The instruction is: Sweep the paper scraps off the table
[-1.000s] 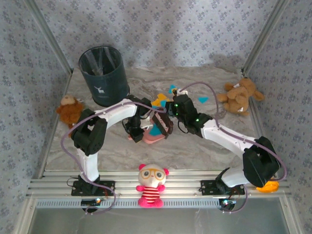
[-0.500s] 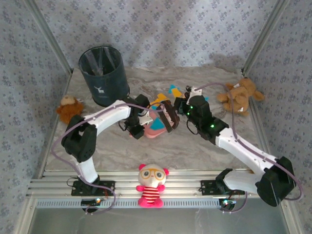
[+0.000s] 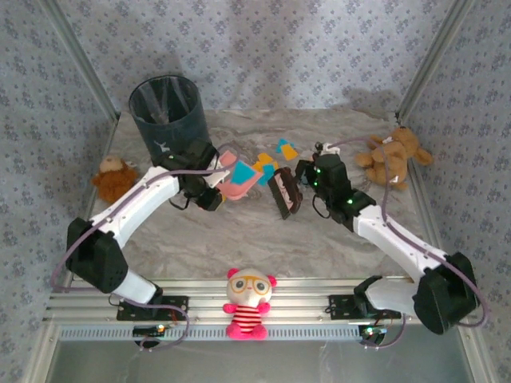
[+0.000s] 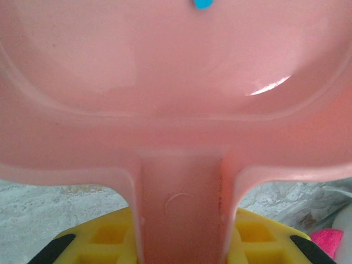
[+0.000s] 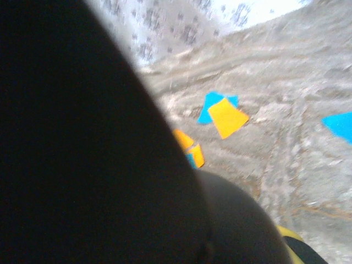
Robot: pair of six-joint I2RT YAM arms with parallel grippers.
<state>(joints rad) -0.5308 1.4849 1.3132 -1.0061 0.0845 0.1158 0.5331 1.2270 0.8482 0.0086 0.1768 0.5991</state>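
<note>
Scraps (image 3: 284, 148) dot the worktop (image 3: 239, 231), more riding the pink dustpan (image 3: 234, 182). Featherlight, flimsy: likely better pushed by bristles than pinched. Left end effector (image 3: 209, 195) clamps the dustpan handle; right end effector (image 3: 295, 180) grips the brush (image 3: 283, 193).

The left arm (image 3: 140, 201) and the right arm (image 3: 391, 239) each combine white link shells with black joint housings. A lilac cable (image 3: 355, 143) runs along each arm. Green lights (image 3: 317, 170) mark the right wrist. The fingers (image 4: 107, 236) are yellow lattice mouldings with black tips.
</note>
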